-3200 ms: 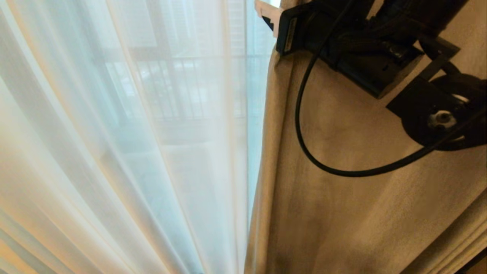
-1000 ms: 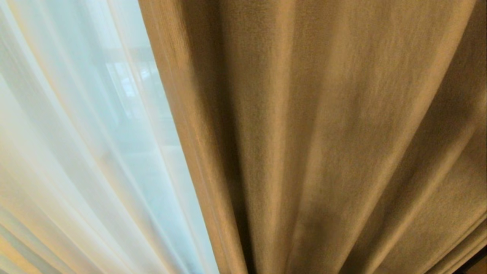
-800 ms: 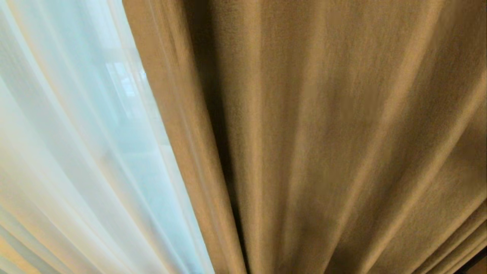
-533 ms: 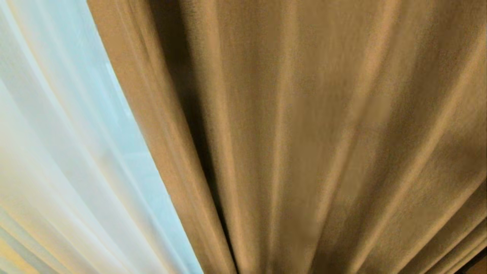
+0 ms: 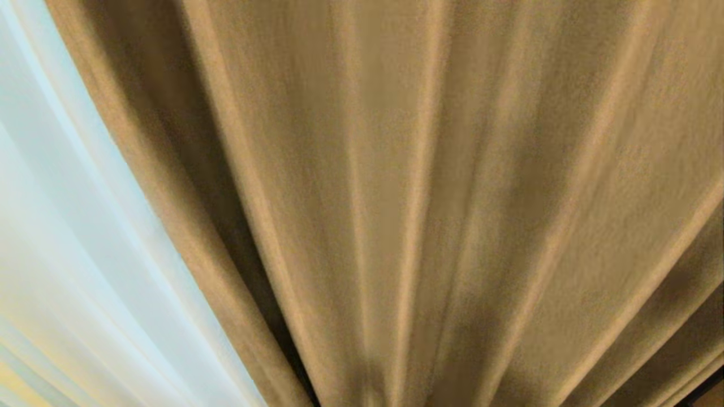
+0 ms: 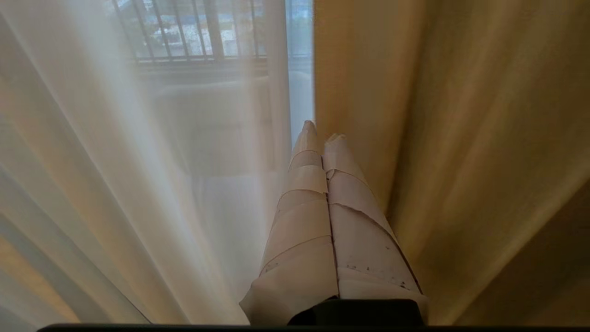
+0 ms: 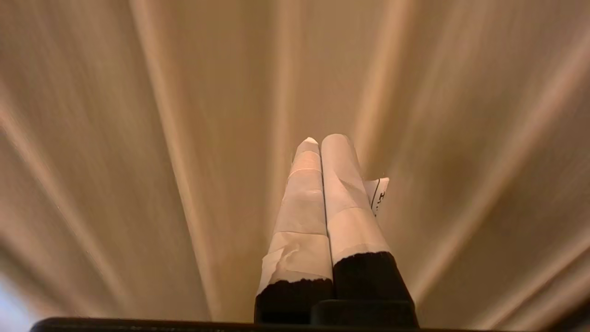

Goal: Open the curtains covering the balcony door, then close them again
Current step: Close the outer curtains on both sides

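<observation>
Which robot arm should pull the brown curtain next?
Probably the left: the left gripper points right at the beige drape's free edge, beside the white sheer. The right gripper faces only mid-panel folds.

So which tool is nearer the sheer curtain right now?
Left. The left tool, shut, points at the seam beside the sheer curtain; the right tool, shut, faces only the beige drape.

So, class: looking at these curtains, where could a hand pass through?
Only at the narrow slit between the white sheer curtain and the beige drape, just beyond the shut left gripper. Before the right gripper, drape folds run unbroken.
</observation>
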Robot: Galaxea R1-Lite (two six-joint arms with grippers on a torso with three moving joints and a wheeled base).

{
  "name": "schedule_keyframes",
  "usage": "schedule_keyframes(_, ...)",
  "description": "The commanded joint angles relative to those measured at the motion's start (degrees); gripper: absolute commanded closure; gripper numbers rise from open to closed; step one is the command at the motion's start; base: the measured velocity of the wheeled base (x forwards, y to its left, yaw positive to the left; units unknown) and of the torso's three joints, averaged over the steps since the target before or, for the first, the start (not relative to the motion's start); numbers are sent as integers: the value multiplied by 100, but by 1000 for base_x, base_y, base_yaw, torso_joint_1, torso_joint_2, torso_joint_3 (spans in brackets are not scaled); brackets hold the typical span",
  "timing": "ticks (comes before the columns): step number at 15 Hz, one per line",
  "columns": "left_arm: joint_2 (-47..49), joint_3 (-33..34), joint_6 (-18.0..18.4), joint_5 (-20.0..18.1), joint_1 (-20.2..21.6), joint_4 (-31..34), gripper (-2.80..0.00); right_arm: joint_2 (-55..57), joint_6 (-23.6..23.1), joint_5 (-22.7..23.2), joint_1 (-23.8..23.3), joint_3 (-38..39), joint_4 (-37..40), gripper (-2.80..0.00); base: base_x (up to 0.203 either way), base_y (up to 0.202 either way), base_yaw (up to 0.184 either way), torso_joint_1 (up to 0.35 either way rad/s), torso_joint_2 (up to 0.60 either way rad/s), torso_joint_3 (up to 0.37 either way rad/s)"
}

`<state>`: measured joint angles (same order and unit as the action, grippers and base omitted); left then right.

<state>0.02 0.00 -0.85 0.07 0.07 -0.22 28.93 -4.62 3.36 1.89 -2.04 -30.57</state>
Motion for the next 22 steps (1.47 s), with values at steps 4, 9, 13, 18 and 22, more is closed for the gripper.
schedule_keyframes(4, -2, 0, -3, 1, 1, -4, 0, -1785, -35, 155, -55, 199, 2196, 0, 0, 0, 0, 0, 0, 0)
schedule_keyframes(9, -2, 0, -3, 1, 1, -4, 0, -2888, -246, -80, -180, 200, 3011, 0, 0, 0, 0, 0, 0, 0)
schedule_keyframes(13, -2, 0, -3, 1, 1, -4, 0, -2893, -188, -125, -189, 204, 3057, 0, 0, 0, 0, 0, 0, 0)
schedule_keyframes(18, -2, 0, -3, 1, 1, -4, 0, -2893, -188, -125, -189, 204, 3082, 0, 0, 0, 0, 0, 0, 0)
schedule_keyframes(22, -2, 0, -3, 1, 1, -4, 0, -2893, -136, -134, -189, 204, 3084, 0, 0, 0, 0, 0, 0, 0)
